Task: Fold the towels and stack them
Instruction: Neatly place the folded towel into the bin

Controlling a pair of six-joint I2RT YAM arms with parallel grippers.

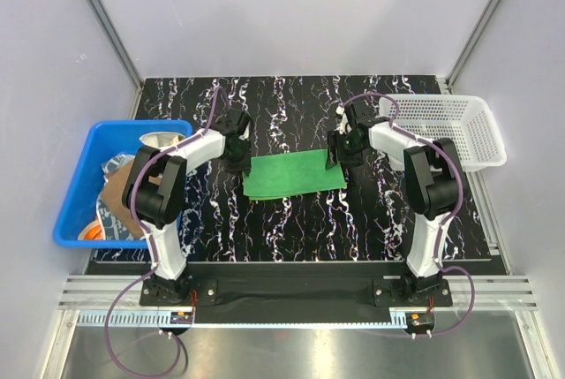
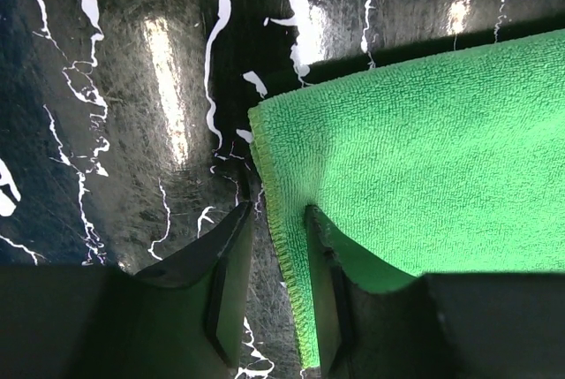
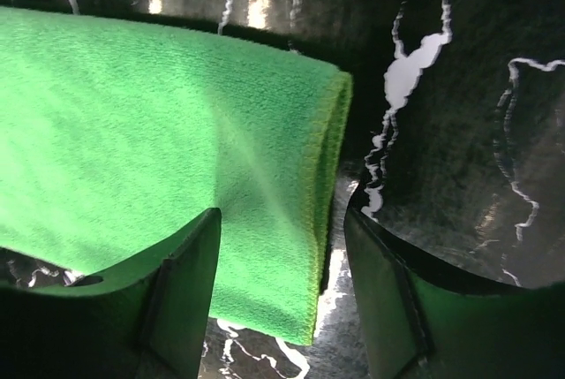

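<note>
A plain green towel [image 1: 294, 175] lies folded into a flat strip in the middle of the black marbled table [image 1: 291, 224]. My left gripper [image 1: 240, 160] is at its left end. In the left wrist view the left gripper [image 2: 275, 255] is open, with the hemmed edge of the green towel [image 2: 415, 158] lying in the gap and one finger [image 2: 328, 273] over the cloth. My right gripper [image 1: 336, 156] is at the right end. The right wrist view shows the right gripper [image 3: 282, 264] open wide, straddling the folded edge of the green towel [image 3: 150, 132] without pinching it.
A blue plastic bin [image 1: 72, 186] stands off the table's left side with more towels [image 1: 115, 204] heaped in it. A white mesh basket [image 1: 459, 123] sits at the back right. Grey walls close in the back and sides.
</note>
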